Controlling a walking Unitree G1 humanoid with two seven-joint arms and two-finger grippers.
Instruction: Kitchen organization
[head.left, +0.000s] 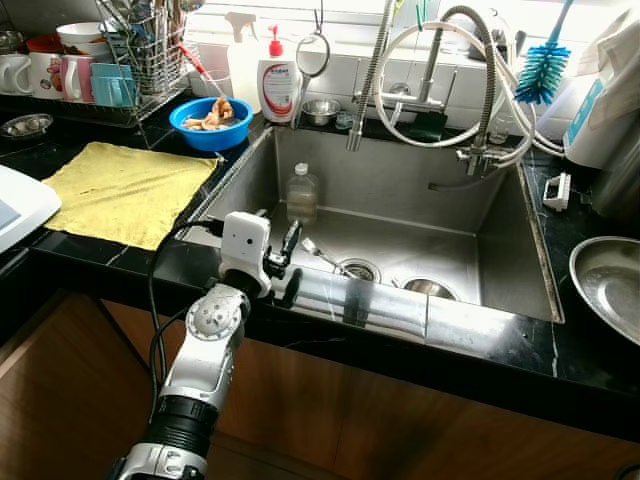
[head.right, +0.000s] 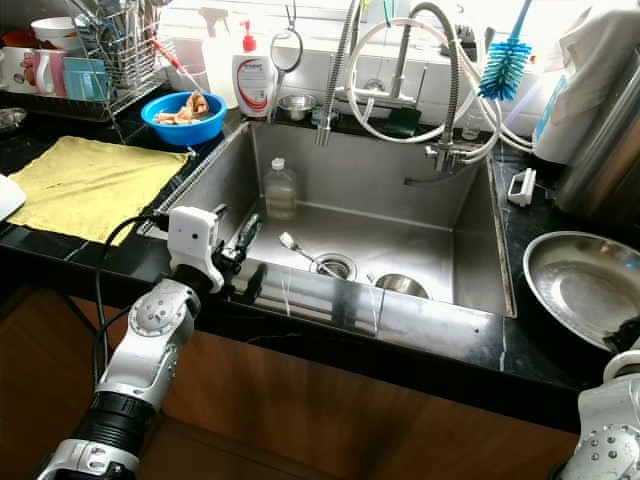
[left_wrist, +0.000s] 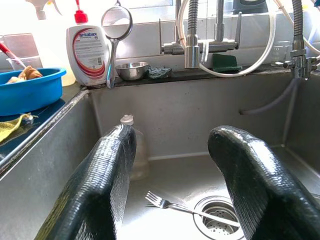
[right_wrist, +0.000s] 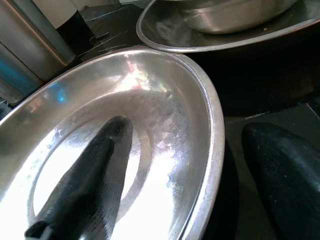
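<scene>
Left end effector (left_wrist: 170, 200): open, above sink (head.left: 500, 270) front edge, facing fork (left_wrist: 190, 209). Right end effector (right_wrist: 200, 185): open, straddling steel plate (right_wrist: 150, 125) rim.

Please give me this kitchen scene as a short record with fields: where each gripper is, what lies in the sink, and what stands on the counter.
left gripper: open, at the front edge of the sink, aimed into the basin
right gripper: open, one finger inside the steel plate, the other outside its rim
in the sink: a fork lying near the drain, a plastic bottle standing at the back left
left counter: yellow cloth spread flat, blue bowl holding food
behind the sink: soap bottle, small steel bowl
</scene>
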